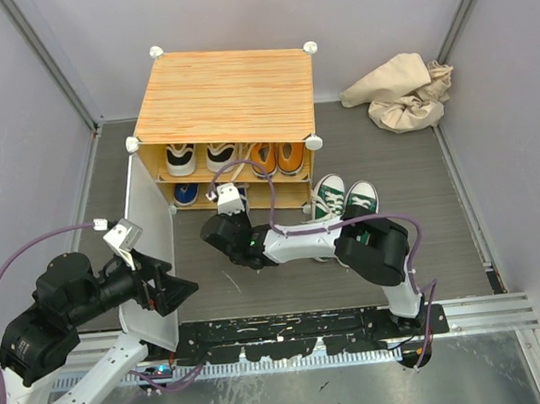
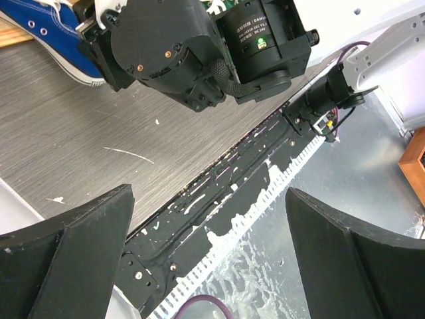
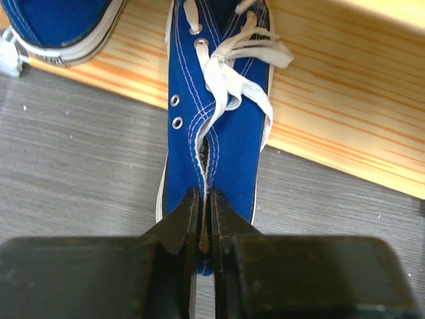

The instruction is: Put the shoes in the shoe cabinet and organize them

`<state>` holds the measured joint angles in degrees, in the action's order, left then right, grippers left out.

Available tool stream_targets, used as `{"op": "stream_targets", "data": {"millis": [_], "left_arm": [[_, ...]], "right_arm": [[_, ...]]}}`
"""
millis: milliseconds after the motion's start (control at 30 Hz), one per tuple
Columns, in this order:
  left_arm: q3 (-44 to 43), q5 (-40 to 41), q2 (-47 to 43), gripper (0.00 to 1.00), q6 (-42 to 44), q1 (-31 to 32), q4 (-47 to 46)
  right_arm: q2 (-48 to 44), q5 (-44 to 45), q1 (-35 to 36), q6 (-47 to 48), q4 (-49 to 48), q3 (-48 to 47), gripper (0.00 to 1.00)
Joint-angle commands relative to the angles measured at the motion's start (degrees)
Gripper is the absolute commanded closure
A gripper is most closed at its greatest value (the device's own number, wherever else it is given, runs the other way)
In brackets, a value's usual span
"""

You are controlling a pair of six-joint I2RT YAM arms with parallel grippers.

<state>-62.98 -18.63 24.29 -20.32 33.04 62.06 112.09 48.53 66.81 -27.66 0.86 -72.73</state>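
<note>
Blue shoe (image 3: 216,153), soft light canvas, lies toe-in on the low shelf of the cabinet (image 3: 345,113), heel out on the floor. Right gripper (image 3: 204,222) pinches its floppy collar; the heel looks firmer. Left gripper (image 2: 209,259) gapes wide, empty.

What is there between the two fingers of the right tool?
In the right wrist view, the right tool is shut on the blue shoe: a fold of its blue cloth, just below the laces, is pinched between the fingers.
</note>
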Motion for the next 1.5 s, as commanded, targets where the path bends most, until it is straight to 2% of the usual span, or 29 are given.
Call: {"op": "stream_targets", "data": {"millis": [0,400,933,1467], "left_arm": [[-0.6,3.16,0.37,0.02,0.89,-0.08,-0.64],[-0.31,3.65,-0.35,0.02,1.23,-0.04,0.68],[1.02,3.69,-0.56,0.02,1.34,-0.06,0.54],[0.83,4.41,-0.35,0.02,1.41,-0.03,1.23]], "right_arm": [[-1.49,9.35,-1.33,0.99,-5.76,-6.9,0.99],[13.87,13.09,-6.48,2.62,-9.51,-23.66,0.99],[19.08,7.8,-8.33,11.71,-19.23,-26.25,0.99],[19.29,5.61,-10.4,13.86,-19.6,-28.1,0.99]]}}
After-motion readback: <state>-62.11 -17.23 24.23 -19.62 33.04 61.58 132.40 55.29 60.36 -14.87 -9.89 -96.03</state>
